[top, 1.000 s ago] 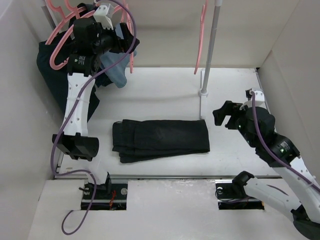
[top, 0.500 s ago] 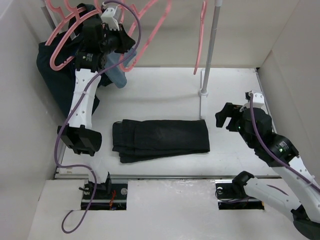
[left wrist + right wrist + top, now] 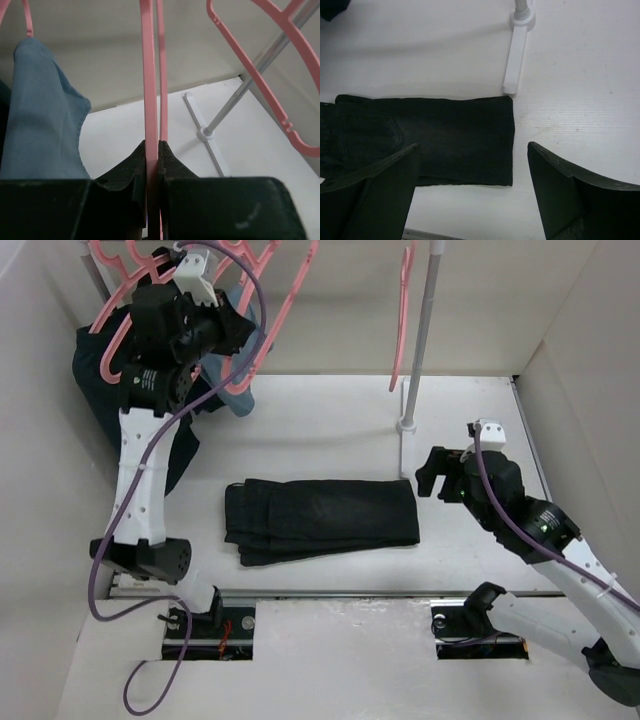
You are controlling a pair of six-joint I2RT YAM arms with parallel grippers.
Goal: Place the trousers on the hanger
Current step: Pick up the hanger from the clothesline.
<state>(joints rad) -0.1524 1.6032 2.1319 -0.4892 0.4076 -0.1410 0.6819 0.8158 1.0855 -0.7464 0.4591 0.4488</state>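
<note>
1. Pink plastic hanger point(image 3: 275, 315) is sitting in the left pincer point(image 3: 152, 150), up at the far-left corner. The jaws are pressing together on one thin bar of it.
2. A second pink strip is running just beside that bar. Can't tell whether it's the same frame or a neighbour.
3. Right pincer point(image 3: 435, 475) is hovering with its jaws wide apart, gripping nothing, just off the right end of the trousers point(image 3: 320, 520).
4. Trousers are lying folded flat, mid-counter point(image 3: 330, 430), long side running left to right. Their far-right corner is sitting right at the foot of the rack pole point(image 3: 420, 330).
5. Containers: none showing, no bin or tray, so nothing is being held in one.
6. Risk: the hanger could snag on the way down. More pink hangers point(image 3: 120, 330) and a light-blue cloth point(image 3: 235, 390) are crowding it.
7. Risk: the hanger could pivot or slip in the pinch, since the grip is on a thin, smooth bar.
8. Risk: the right pincer could lift only the top layer, so the fold opens and the legs drag.
9. Risk: the trouser corner could catch on the pole foot during the lift.
10. A dark navy garment point(image 3: 100, 390) is hanging at the left wall. It's not the target, so watch for mixing it up.
</note>
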